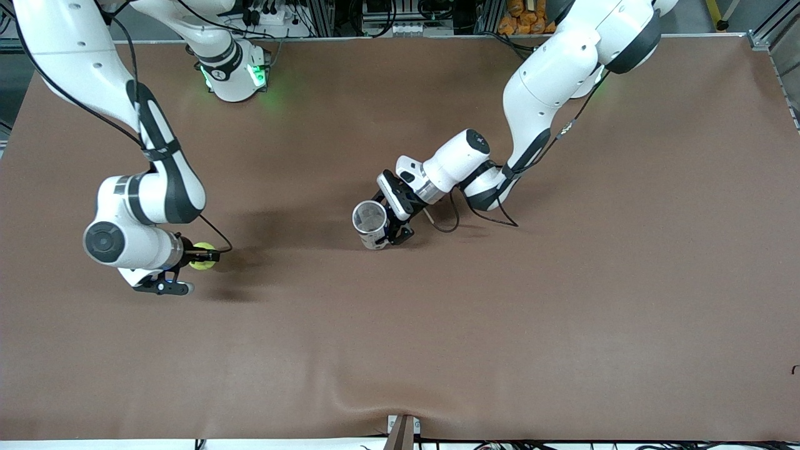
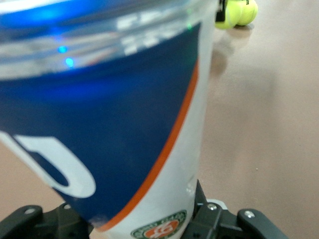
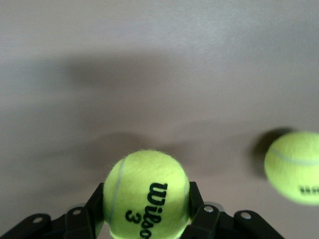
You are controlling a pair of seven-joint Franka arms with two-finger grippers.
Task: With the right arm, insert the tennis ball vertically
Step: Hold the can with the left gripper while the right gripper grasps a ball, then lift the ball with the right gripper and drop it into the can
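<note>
Right hand [image 1: 201,256] of mine is clamped on the tennis ball [image 1: 202,263] low at my end of the bench [image 1: 562,312], while my left hand [image 1: 390,215] holds the can [image 1: 370,224] upright mid-bench, mouth up, well apart toward the left arm's end.

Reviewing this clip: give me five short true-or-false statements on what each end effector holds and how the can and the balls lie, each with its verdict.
1. The right end effector is shut on a tennis ball. True.
2. The left end effector holds a tennis ball. False: it is shut on the clear ball can.
3. The can already contains a ball. False: seen through its open mouth in the front view, it looks empty.
4. A second tennis ball lies on the table beside the gripped one. True.
5. The right end effector is over the can. False: it is low at the right arm's end of the table, apart from the can.
</note>
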